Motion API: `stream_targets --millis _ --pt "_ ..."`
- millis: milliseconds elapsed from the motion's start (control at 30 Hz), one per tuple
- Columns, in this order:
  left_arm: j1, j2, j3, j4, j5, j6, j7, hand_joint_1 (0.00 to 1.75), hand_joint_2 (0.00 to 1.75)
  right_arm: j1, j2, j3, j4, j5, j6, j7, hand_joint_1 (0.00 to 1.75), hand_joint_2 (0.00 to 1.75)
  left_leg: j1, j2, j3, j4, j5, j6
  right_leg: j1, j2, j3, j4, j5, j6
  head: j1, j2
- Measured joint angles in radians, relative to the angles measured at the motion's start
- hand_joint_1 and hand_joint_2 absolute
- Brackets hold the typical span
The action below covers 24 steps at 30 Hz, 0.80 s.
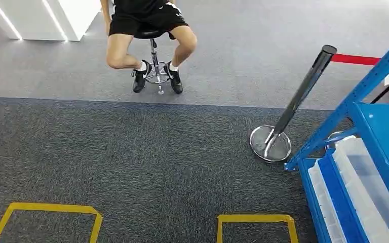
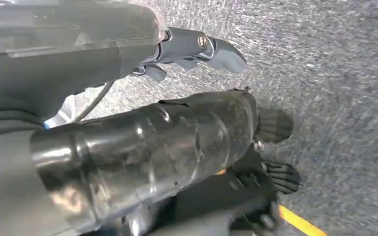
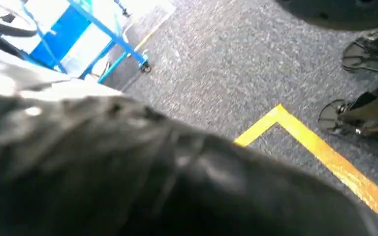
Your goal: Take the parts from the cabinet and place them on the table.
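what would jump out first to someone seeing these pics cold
Probably the person seated on a chrome stool at the far side of the carpet. Next, the bright blue cabinet at the right with clear bins, a leaning stanchion post beside it, and yellow tape squares on the floor nearby.

Robot test area in an industrial or exhibition hall.
Grey carpet (image 1: 131,152) marked with yellow tape squares (image 1: 45,208); blue steel rack (image 1: 370,126) holding clear bins (image 1: 364,177); belt-barrier post (image 1: 288,114); person seated on a stool (image 1: 154,55).
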<state>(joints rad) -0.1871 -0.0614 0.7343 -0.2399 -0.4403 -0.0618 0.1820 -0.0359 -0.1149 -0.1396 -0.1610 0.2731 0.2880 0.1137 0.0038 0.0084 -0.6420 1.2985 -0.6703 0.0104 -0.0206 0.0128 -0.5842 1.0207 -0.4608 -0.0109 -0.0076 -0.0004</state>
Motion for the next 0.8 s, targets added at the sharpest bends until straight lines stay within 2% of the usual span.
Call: stream_targets --millis 33,67,100,133,167,200,267,333,367,400,433,500,533,567,600,633,667,700,733,800 --pt "0.004 0.000 0.000 0.000 0.004 0.000 -0.002 0.00 0.00 0.001 0.005 0.000 0.000 0.003 0.000 0.000 0.00 0.00 0.000 0.000 -0.016 0.034 0.000 0.002 0.002 0.015 -0.005 0.003 0.002 0.000 0.000 0.000" --pt "0.007 0.001 0.000 0.000 0.013 -0.003 -0.003 0.00 0.00 0.002 0.009 0.001 0.000 0.008 0.003 0.000 0.00 0.00 0.000 -0.001 -0.007 0.016 0.022 0.005 0.004 0.026 -0.007 0.005 0.003 0.001 0.000 0.000" --pt "0.010 0.003 0.000 0.000 0.024 -0.012 -0.006 0.00 0.00 0.003 0.013 0.002 0.000 0.013 0.004 0.000 0.00 0.00 0.000 -0.004 0.023 -0.046 0.065 0.009 0.004 0.040 -0.008 0.008 0.004 0.002 0.000 0.000" --pt "0.011 0.005 0.000 0.000 0.036 -0.022 -0.011 0.00 0.00 0.003 0.016 0.003 0.000 0.018 0.006 0.000 0.00 0.00 0.000 -0.014 0.069 -0.140 0.115 0.013 0.004 0.053 -0.008 0.010 0.005 0.004 0.000 0.000" --pt "0.011 0.008 0.000 0.000 0.043 -0.027 -0.013 0.00 0.00 0.003 0.018 0.003 0.000 0.019 0.007 0.000 0.00 0.00 0.001 -0.044 0.114 -0.232 0.156 0.018 0.004 0.064 -0.009 0.013 0.006 0.005 0.000 0.000" --pt "0.013 0.013 0.001 0.000 0.051 -0.034 -0.015 0.00 0.00 0.000 0.023 0.005 0.000 0.020 0.008 0.000 0.00 0.00 0.000 -0.090 0.127 -0.270 0.145 0.018 0.009 0.074 -0.014 0.017 0.008 0.012 0.000 0.000" --pt "0.014 0.014 0.005 0.000 0.075 -0.051 -0.019 0.00 0.00 -0.002 0.023 0.010 0.000 0.026 0.012 0.000 0.00 0.00 -0.002 -0.069 0.123 -0.275 0.151 0.019 0.003 0.091 -0.022 0.016 0.016 0.025 0.000 0.000" --pt "0.018 0.017 0.020 0.000 0.116 -0.076 -0.025 0.00 0.00 0.001 0.028 0.013 0.000 0.034 0.015 0.001 0.00 0.00 -0.004 -0.049 0.127 -0.281 0.160 0.031 0.002 0.112 -0.025 0.008 0.026 0.040 0.000 0.000" --pt "0.019 0.017 0.029 0.000 0.141 -0.085 -0.034 0.00 0.00 0.002 0.029 0.015 0.000 0.035 0.015 0.002 0.00 0.00 0.002 -0.035 0.130 -0.294 0.172 0.043 0.000 0.087 -0.030 0.020 0.018 0.038 0.000 0.000" --pt "0.022 0.018 0.041 0.000 0.170 -0.090 -0.044 0.00 0.00 0.001 0.029 0.016 0.000 0.036 0.016 0.005 0.00 0.00 0.000 -0.025 0.129 -0.299 0.176 0.050 0.002 0.038 -0.042 0.048 -0.008 0.038 0.001 0.000" --pt "0.029 0.020 0.055 0.000 0.190 -0.090 -0.058 0.00 0.00 -0.004 0.030 0.018 0.000 0.039 0.015 0.008 0.00 0.00 -0.002 -0.012 0.125 -0.299 0.179 0.054 0.002 0.008 -0.073 0.113 -0.055 0.042 0.001 0.000" --pt "0.044 0.027 0.084 0.000 0.212 -0.080 -0.076 0.00 0.00 -0.012 0.031 0.019 0.000 0.041 0.014 0.008 0.00 0.00 -0.006 0.019 0.117 -0.296 0.179 0.054 -0.001 -0.004 -0.142 0.273 -0.131 0.051 0.000 0.000" --pt "0.047 0.030 0.094 0.000 0.218 -0.074 -0.082 0.00 0.00 -0.012 0.031 0.019 0.000 0.042 0.014 0.008 0.00 0.00 -0.008 0.032 0.114 -0.294 0.179 0.054 -0.002 -0.007 -0.158 0.316 -0.140 0.053 0.001 0.000" --pt "0.048 0.033 0.103 0.000 0.223 -0.069 -0.092 0.00 0.00 -0.010 0.031 0.019 0.000 0.043 0.014 0.008 0.00 0.00 -0.009 0.043 0.112 -0.293 0.179 0.054 -0.003 -0.009 -0.150 0.311 -0.128 0.054 0.000 0.000" --pt "0.048 0.034 0.111 0.000 0.229 -0.056 -0.111 0.00 0.00 -0.009 0.032 0.020 0.000 0.047 0.015 0.007 0.00 0.00 -0.009 0.053 0.112 -0.291 0.178 0.053 -0.002 -0.013 -0.118 0.261 -0.097 0.054 0.001 0.000" --pt "0.048 0.035 0.119 0.000 0.231 -0.042 -0.134 0.00 0.00 -0.009 0.032 0.021 0.000 0.050 0.015 0.005 0.00 0.00 -0.009 0.062 0.113 -0.290 0.177 0.051 -0.002 -0.021 -0.066 0.173 -0.055 0.051 0.001 0.000" --pt "0.048 0.036 0.123 -0.001 0.230 -0.026 -0.158 0.00 0.00 -0.011 0.032 0.022 0.000 0.053 0.015 0.002 0.00 0.00 -0.009 0.071 0.115 -0.288 0.174 0.048 -0.001 -0.042 -0.010 0.076 -0.019 0.047 0.001 0.000" --pt "0.047 0.042 0.123 -0.001 0.223 -0.010 -0.184 0.00 0.00 -0.015 0.032 0.024 -0.001 0.056 0.015 -0.002 0.00 0.00 -0.011 0.080 0.116 -0.287 0.171 0.043 0.009 -0.087 0.019 0.012 -0.028 0.035 0.001 0.000" --pt "0.046 0.043 0.123 -0.001 0.218 0.001 -0.199 0.00 0.00 -0.016 0.033 0.025 -0.002 0.059 0.017 -0.003 0.00 0.00 -0.016 0.088 0.117 -0.283 0.169 0.036 0.014 -0.075 0.018 0.008 -0.015 0.027 0.000 0.000" --pt "0.044 0.049 0.124 -0.001 0.212 0.009 -0.208 0.00 0.00 -0.017 0.036 0.026 -0.001 0.063 0.018 -0.005 0.00 0.00 -0.013 0.102 0.119 -0.288 0.171 0.024 0.018 -0.055 0.013 0.011 -0.014 0.017 0.001 0.000"
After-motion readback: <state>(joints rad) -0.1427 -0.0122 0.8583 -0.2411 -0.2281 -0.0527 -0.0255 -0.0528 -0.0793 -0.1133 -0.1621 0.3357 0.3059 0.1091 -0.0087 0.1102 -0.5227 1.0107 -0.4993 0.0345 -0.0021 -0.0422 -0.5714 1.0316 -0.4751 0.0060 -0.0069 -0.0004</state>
